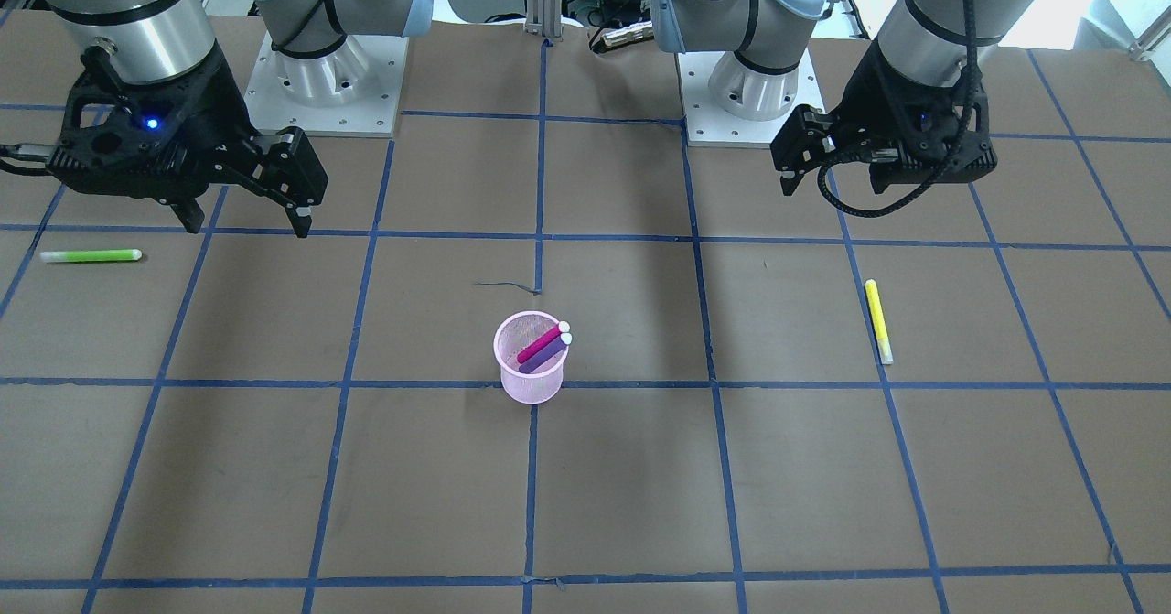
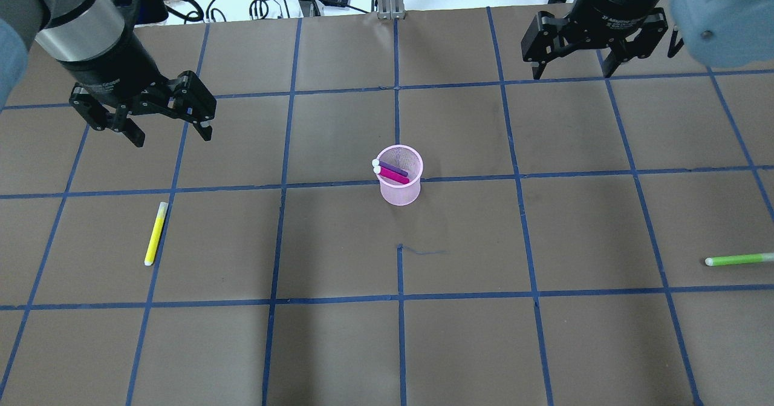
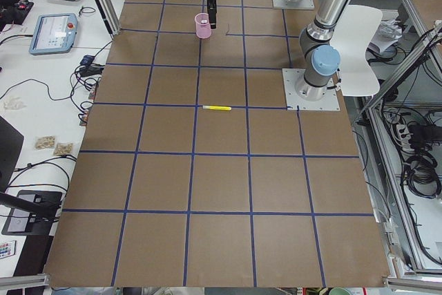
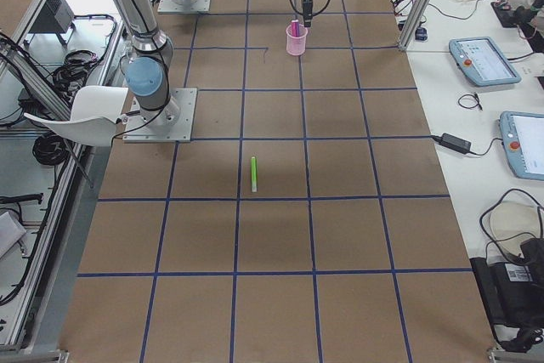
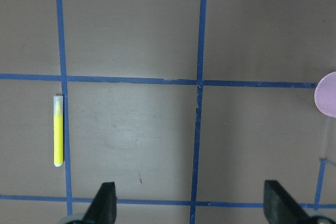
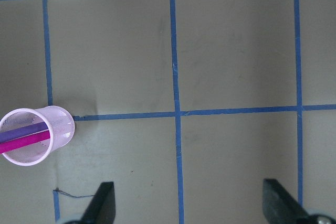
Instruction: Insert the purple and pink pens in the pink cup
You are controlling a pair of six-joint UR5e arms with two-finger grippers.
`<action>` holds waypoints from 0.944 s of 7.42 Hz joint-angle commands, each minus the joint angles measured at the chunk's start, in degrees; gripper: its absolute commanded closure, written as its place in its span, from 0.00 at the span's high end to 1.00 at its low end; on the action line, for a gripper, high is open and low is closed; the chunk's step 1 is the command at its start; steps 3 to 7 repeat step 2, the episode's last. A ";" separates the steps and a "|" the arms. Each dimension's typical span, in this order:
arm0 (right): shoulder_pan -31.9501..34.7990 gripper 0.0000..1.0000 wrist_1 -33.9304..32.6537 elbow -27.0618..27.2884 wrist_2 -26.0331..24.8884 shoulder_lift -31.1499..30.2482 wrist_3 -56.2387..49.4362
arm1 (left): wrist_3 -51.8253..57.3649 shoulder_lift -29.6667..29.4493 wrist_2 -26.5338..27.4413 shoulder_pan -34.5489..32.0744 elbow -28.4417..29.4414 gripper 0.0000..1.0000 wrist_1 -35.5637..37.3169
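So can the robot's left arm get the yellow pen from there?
Probably yes. The left gripper is open and empty. The yellow pen lies alone on the table on that arm's side, with nothing between them.

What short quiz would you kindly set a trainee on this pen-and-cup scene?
1. True or false: the purple plastic pen and the pink plastic pen both lean inside the pink mesh cup.
2. Which lies on the table on the left claw's side? A) a red marker B) the yellow plastic pen C) a blue pencil
3. Fill in: the left claw and the right claw both hang ___ and empty.
Key: 1 true; 2 B; 3 open.
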 commanded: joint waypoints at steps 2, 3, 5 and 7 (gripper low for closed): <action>0.12 1.00 0.67 -0.11 -0.78 -0.82 0.68 | 0.01 0.06 0.21 0.32 0.02 1.00 -0.01; 0.12 1.00 0.67 -0.11 -0.78 -0.82 0.68 | 0.01 0.06 0.21 0.32 0.02 1.00 -0.01; 0.12 1.00 0.67 -0.11 -0.78 -0.82 0.68 | 0.01 0.06 0.21 0.32 0.02 1.00 -0.01; 0.12 1.00 0.67 -0.11 -0.78 -0.82 0.68 | 0.01 0.06 0.21 0.32 0.02 1.00 -0.01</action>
